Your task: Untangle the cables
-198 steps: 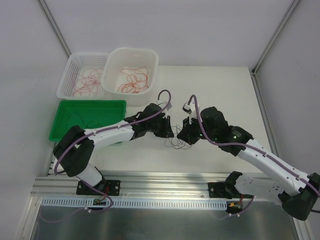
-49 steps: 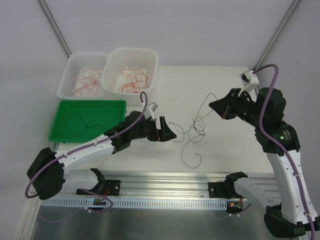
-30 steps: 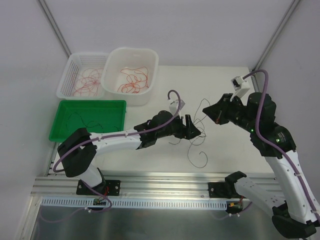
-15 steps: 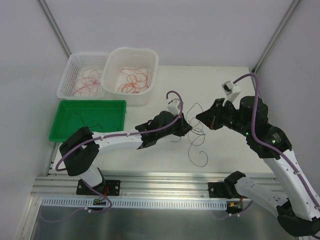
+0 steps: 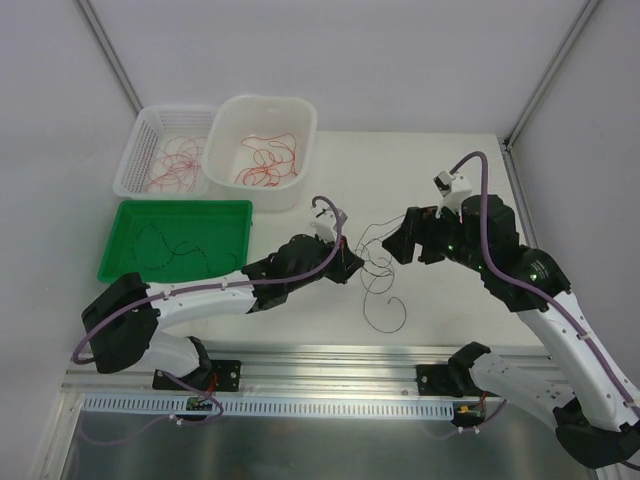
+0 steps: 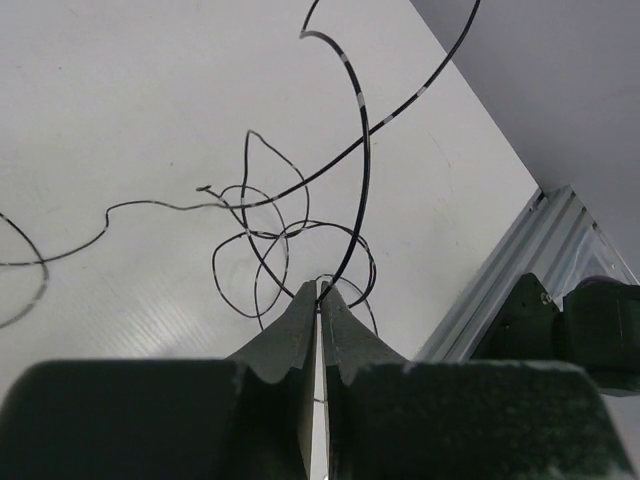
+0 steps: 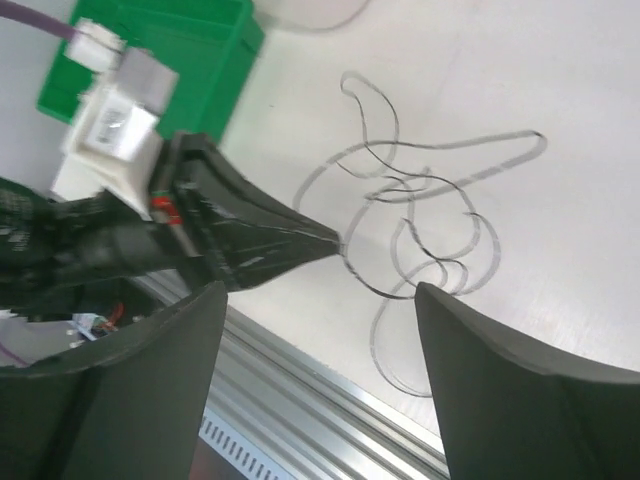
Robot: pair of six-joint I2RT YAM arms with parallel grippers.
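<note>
Two hands: left hand (image 6: 320, 290) pinched shut on black cable (image 6: 362, 160); right hand (image 7: 320, 300) spread wide, empty.

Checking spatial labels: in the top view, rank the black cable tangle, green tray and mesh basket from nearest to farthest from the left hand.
1. Black cable tangle, pinched by the left hand, mid-table.
2. Green tray, off to its left.
3. Mesh basket, back-left corner.
</note>
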